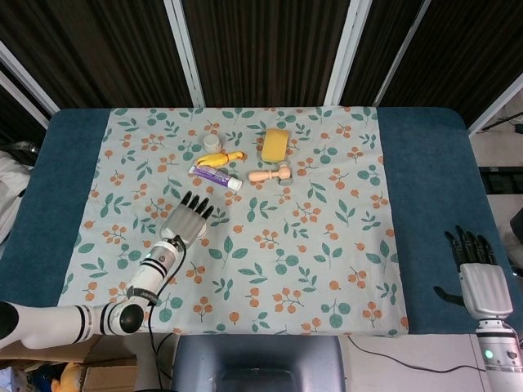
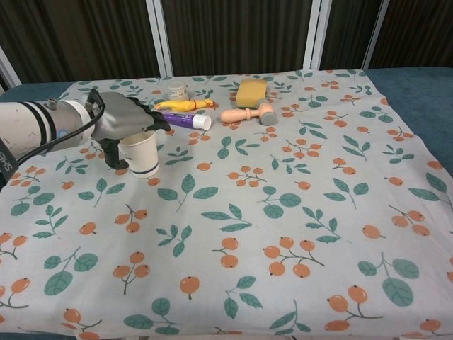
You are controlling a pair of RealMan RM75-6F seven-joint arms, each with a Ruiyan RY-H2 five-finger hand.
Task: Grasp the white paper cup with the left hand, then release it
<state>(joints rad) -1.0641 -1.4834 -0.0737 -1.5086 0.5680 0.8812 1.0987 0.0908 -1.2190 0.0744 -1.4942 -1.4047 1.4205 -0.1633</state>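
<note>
Head view: the left robot hand point(image 1: 187, 221) is hovering palm down over the floral cloth point(image 1: 327, 245), hiding the cup beneath it. At 1 to 2 o'clock from it a tube point(image 1: 216, 175), a sponge point(image 1: 274, 144) and a wooden tool point(image 1: 270, 174) are lying. The right robot hand point(image 1: 476, 273) is hovering released, fingers spread, at the counter's point(image 1: 425, 163) 4 o'clock corner.

Chest view: the left robot hand point(image 2: 124, 120) is arching over the upright cup point(image 2: 141, 154), thumb at its 9 o'clock side; whether it is gripping, I cannot tell.
</note>
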